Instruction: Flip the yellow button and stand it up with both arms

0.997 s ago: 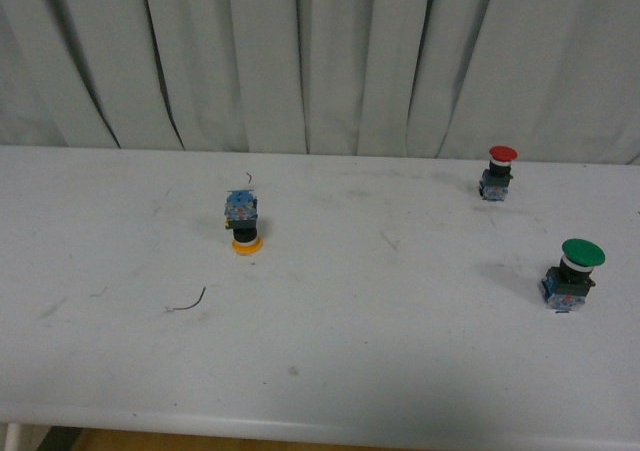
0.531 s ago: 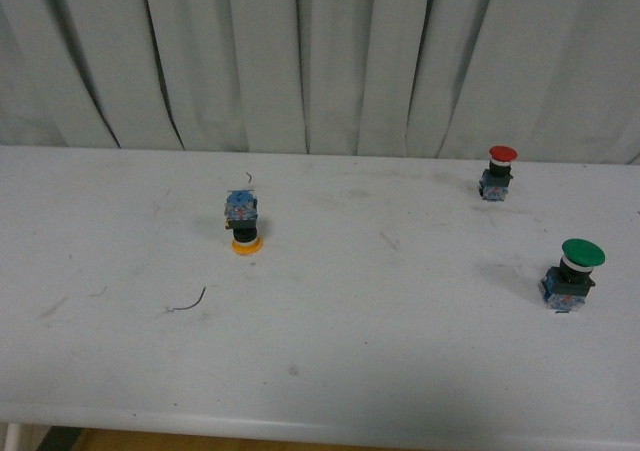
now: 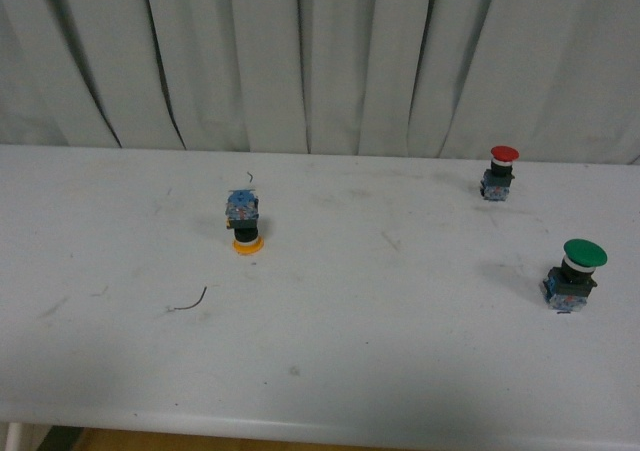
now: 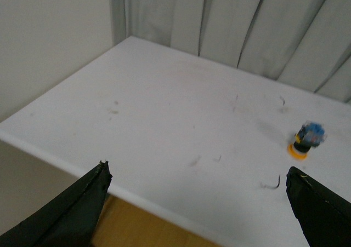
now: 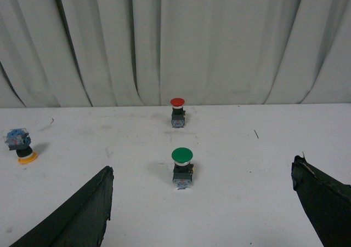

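Inversion pending: yellow button is set cap-down toward the far-left corner of the table; left gripper and right gripper are held spread, seemingly for grasping.

The front view looks down from above the near edge of the table and across to the curtain. It stands far enough back to take in the yellow button, red button and green button together. The left wrist view sits high off the table's near left corner, looking between the spread fingers of the left gripper, and shares the yellow button and the curl of wire with the front view. The right wrist view looks lower and more level between the fingers of the right gripper, facing the curtain, and shares all three buttons.
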Controlling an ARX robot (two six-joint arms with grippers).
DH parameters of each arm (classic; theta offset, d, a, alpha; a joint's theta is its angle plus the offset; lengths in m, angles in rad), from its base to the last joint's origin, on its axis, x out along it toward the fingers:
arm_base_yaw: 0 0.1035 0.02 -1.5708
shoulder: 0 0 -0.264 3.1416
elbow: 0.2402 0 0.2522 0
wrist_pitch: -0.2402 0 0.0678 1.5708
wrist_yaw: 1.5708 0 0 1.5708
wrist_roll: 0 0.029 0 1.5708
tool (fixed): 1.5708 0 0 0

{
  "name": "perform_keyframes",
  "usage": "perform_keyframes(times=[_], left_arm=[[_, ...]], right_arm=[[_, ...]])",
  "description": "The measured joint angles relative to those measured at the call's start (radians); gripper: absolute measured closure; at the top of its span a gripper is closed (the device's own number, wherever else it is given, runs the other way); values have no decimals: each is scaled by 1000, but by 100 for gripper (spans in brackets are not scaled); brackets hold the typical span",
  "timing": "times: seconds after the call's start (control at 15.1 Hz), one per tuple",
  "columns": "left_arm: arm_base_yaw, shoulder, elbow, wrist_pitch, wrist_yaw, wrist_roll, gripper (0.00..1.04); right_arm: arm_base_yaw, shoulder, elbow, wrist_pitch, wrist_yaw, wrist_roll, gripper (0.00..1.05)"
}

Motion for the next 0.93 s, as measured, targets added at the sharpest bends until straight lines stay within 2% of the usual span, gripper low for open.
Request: perform_keyframes(times=[0.13,0.27,0.4,0.6,0.66,0.73,0.8,0.93], left_arm=[[26,304,63,280,80,-2,7],[-2,620,201,503,146,0,7],[-73,890,393,570,225,19,7],[-137,1165,606,495,253,33,7],[-159,1350,781,398,263,32,7],[-204,1574,1055,206,269,34,7],[-223,1656,1181,116,267,32,7],[-227,1698,1251,34,276,21,7]], right_arm=[[0,0,0,1,0,0,6],[0,0,0,1,0,0,6],[0,0,0,1,0,0,6],[0,0,0,1,0,0,6],[0,0,0,1,0,0,6],[0,0,0,1,0,0,6],[0,0,0,1,0,0,6],[0,0,0,1,0,0,6]])
